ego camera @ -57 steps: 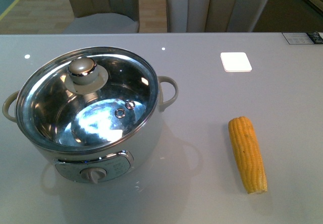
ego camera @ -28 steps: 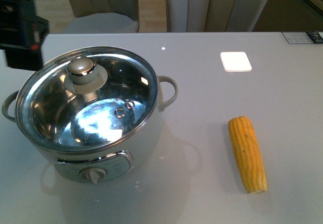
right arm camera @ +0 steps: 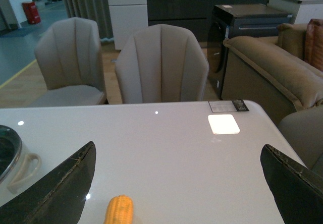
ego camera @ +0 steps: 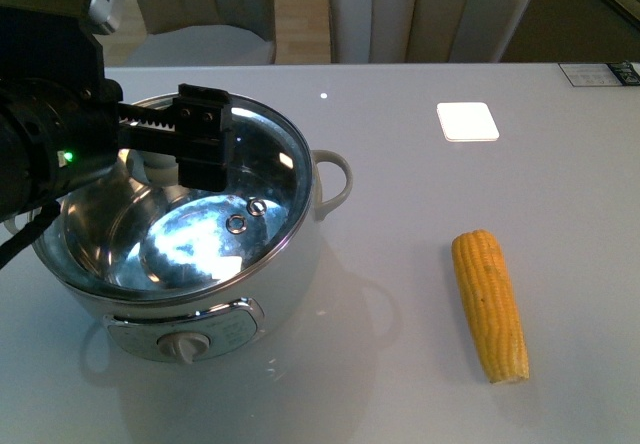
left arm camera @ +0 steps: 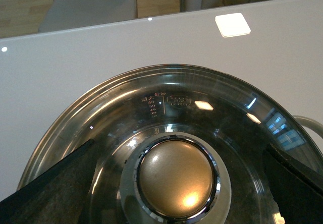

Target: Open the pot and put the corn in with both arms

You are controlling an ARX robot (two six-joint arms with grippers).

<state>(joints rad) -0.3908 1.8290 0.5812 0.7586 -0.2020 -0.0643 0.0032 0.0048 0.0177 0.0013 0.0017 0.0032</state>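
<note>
The white pot (ego camera: pixel 280 284) stands at the table's left with its glass lid (ego camera: pixel 255 179) on. My left gripper (ego camera: pixel 195 136) hovers open over the lid and hides the knob in the front view. In the left wrist view the round knob (left arm camera: pixel 175 177) lies between my open left gripper's (left arm camera: pixel 176 186) two fingers, not touched. The yellow corn (ego camera: pixel 490 304) lies on the table to the right, apart from the pot. My right gripper (right arm camera: pixel 176 193) is open and empty above the table, with the corn's tip (right arm camera: pixel 119 210) below it. It is outside the front view.
A white square pad (ego camera: pixel 467 122) lies at the table's back right. Grey chairs (ego camera: pixel 430 9) stand behind the table. The pot's right loop handle (ego camera: pixel 335 179) sticks out toward the corn. A sofa (right arm camera: pixel 272 77) shows beyond the table's right end.
My left arm has come in from the upper left and now hangs over the lid, covering its knob in the front view. The pot, the lid and the corn have not moved.
</note>
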